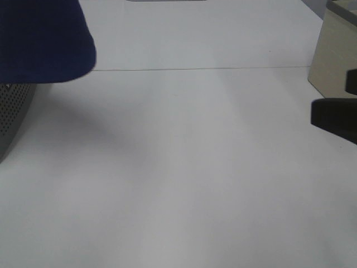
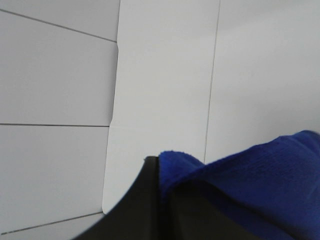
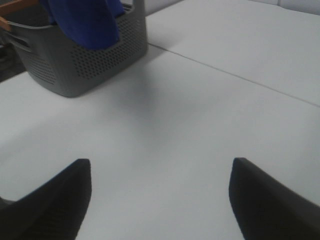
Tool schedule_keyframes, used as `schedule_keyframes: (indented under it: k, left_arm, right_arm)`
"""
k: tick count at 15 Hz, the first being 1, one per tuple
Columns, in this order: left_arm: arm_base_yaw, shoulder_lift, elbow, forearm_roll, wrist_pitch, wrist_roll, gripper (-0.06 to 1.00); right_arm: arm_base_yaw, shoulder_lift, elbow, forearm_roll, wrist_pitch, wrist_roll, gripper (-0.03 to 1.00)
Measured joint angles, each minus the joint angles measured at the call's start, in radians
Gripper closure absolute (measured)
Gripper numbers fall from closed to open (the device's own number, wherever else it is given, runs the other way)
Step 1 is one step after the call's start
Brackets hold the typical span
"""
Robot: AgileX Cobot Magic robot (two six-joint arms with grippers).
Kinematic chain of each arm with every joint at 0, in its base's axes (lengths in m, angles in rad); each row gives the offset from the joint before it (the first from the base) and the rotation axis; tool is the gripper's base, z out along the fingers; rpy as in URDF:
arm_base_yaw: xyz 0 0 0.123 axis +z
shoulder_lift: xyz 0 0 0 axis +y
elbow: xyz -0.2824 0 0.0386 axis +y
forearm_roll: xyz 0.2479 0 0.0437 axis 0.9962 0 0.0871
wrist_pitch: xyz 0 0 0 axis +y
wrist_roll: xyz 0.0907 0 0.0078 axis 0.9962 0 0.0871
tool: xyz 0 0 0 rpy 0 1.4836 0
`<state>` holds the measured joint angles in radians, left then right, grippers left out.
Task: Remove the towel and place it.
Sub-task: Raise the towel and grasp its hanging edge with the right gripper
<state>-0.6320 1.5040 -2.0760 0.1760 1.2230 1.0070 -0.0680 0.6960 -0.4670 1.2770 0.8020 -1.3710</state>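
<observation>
White tabletop point(image 1: 184, 167) lies under the right tool point(image 3: 161, 165), spread wide and empty, while the left tool point(image 2: 162, 192) pinches the towel point(image 2: 260, 180).

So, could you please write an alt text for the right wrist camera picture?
A blue towel hangs over the rim of a grey perforated basket standing on a white table. In the foreground, the two dark fingers of the right hand are spread wide apart, with only table surface between them.

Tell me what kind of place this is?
Probably a robot test bench, not a home: a plain white table, a grey basket with a blue towel, and the open right gripper above the table.
</observation>
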Motion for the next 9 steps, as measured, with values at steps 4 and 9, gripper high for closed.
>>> schedule_keyframes:
  k: [4, 9]
  left_arm:
    - [-0.121, 0.000, 0.000, 0.000, 0.002, 0.000, 0.94]
    - [-0.166, 0.007, 0.000, 0.000, 0.005, 0.000, 0.94]
  right_arm:
    - [0.000, 0.379, -0.020, 0.418, 0.215, -0.581, 0.22]
    - [0.039, 0.690, -0.120, 0.459, 0.388, -0.726, 0.22]
